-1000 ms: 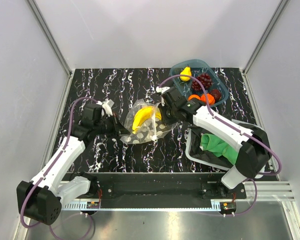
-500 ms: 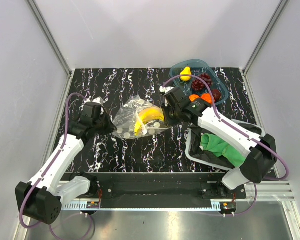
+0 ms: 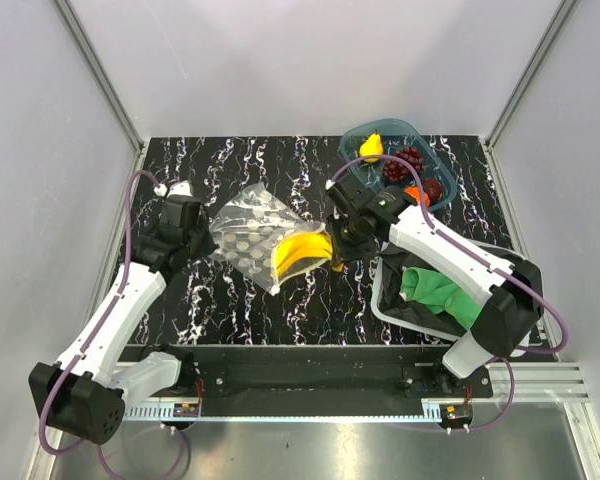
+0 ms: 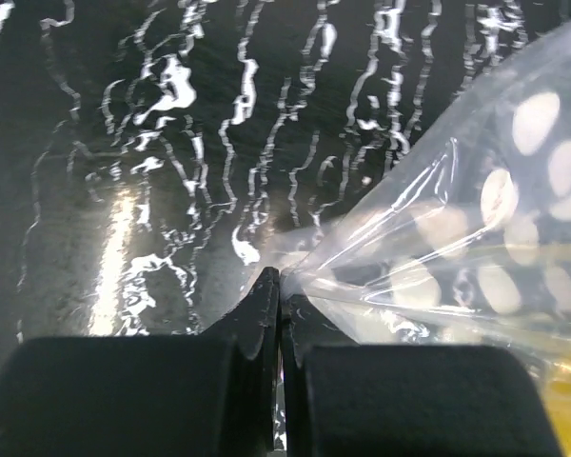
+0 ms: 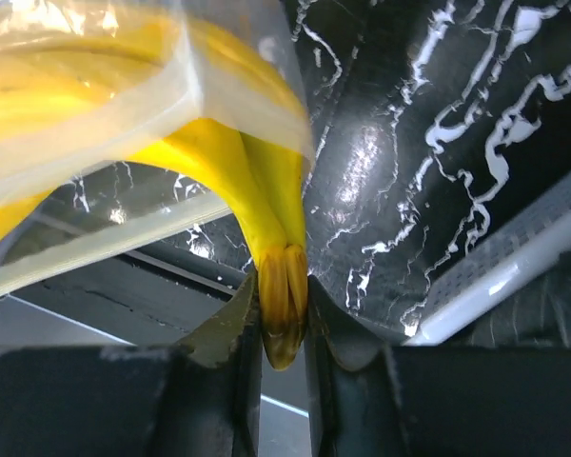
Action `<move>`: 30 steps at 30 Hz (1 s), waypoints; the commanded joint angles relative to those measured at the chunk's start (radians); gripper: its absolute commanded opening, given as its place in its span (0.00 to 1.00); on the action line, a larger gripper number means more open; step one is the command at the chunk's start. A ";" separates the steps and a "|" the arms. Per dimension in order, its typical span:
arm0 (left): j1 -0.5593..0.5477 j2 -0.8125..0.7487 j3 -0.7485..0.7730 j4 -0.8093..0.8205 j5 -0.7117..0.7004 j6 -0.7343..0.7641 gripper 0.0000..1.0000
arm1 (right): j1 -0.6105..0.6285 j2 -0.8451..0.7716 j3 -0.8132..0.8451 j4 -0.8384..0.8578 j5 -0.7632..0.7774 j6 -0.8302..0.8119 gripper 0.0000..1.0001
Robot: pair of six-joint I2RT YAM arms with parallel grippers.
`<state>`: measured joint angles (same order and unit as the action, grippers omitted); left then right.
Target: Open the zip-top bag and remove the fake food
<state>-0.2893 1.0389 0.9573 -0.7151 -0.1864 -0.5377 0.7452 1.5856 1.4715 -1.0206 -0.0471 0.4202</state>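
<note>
The left hand [image 4: 279,286] had its two fingers pressed together on a corner of the bag [image 3: 248,228]. The thin plastic was pinched flat between them, at the left side of the tabletop [image 3: 230,300]. From this corner the bag stretched to the right, to about the middle of the tabletop. It was clear, with pale oval dots, and it looked pulled tight.

The right hand [image 5: 284,328] was clamped on the brown stem end of the banana [image 3: 302,252]. The fingers stood a little apart, with the stem between them. In the right wrist view, the stem end stuck out past the edge of the bag and the rest of the banana was under the plastic. In the top view, the banana lay at the near right end of the bag, just beside the right hand.

At the far right stood the blue tub [image 3: 425,137]. Inside it were a yellow fruit [image 3: 371,147], the grapes [image 3: 410,160] and an orange fruit [image 3: 416,196], partly hidden by the right arm. Near the right arm's base, a tray [image 3: 383,303] held a green cloth [image 3: 435,290].
</note>
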 commanded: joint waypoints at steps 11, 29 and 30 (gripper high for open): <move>0.039 0.088 0.034 0.072 -0.153 0.117 0.02 | -0.228 -0.059 0.085 -0.158 0.171 0.011 0.00; -0.016 -0.143 -0.037 0.013 0.340 0.122 0.86 | -0.575 0.565 0.711 -0.047 0.351 -0.112 0.00; -0.022 -0.193 -0.046 0.014 0.382 0.111 0.86 | -0.586 0.614 0.763 -0.049 0.346 -0.113 0.00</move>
<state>-0.2802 0.9634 0.9463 -0.7155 0.0055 -0.4156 0.1741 2.0991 2.0766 -1.0847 0.2409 0.3519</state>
